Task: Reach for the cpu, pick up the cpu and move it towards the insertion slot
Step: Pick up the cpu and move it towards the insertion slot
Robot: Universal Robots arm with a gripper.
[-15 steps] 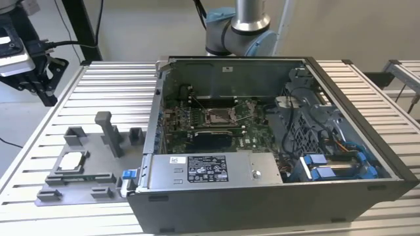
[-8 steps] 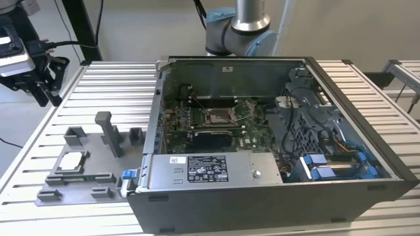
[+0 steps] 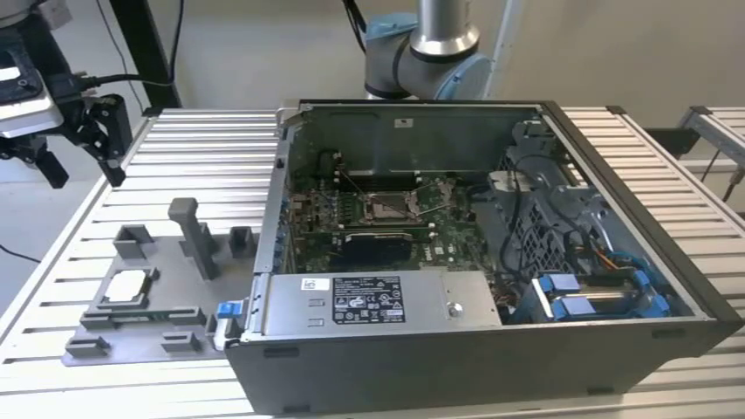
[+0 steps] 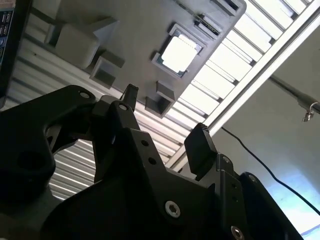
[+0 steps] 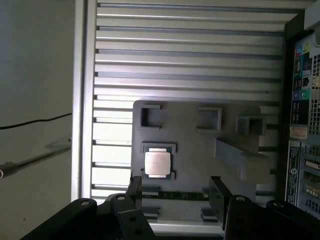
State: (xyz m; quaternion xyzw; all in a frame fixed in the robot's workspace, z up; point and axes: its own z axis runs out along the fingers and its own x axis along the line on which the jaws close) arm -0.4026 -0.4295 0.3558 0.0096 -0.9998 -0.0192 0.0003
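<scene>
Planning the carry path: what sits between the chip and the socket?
Exterior view: a tall grey post and the computer case's wall stand between chip and socket.

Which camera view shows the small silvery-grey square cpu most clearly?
The first wrist view: the small, flat, silvery-grey square metal cpu lies face-on in its grey plastic fixture plate. The second wrist view shows it slanted and shining white; the exterior view shows it far off, pale.

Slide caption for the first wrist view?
Open black fingers hover clear of the small silvery-grey square cpu in its grey plastic fixture.
</scene>
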